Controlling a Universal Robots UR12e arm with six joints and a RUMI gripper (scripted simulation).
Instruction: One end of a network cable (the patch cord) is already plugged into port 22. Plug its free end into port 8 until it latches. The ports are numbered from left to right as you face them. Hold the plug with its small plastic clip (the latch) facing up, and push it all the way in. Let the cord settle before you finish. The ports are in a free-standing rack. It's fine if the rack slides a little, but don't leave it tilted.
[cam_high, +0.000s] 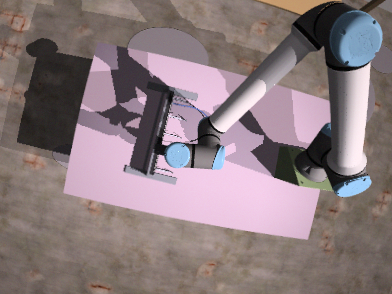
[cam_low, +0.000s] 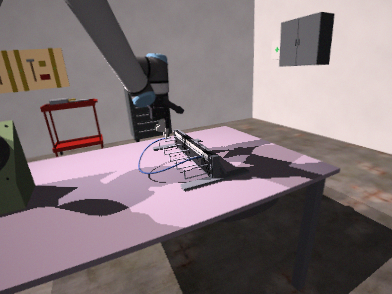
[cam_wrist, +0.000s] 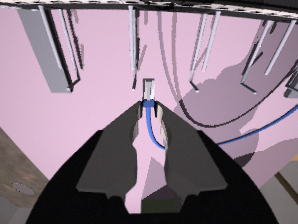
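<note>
plug (cam_wrist: 149, 90) clamped between the jaws

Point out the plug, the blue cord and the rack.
plug (cam_wrist: 149, 90): wrist view, on its pale body ahead of the fingertips.
blue cord (cam_low: 141, 159): exterior view, on the left of its loop.
rack (cam_high: 151, 131): top view, on its dark top bar.

Light grey tubular arm (cam_high: 260, 82) with dark grey joint housings, sky-blue round end caps (cam_high: 356, 37), dark angular two-jaw gripper (cam_wrist: 149, 107).
</note>
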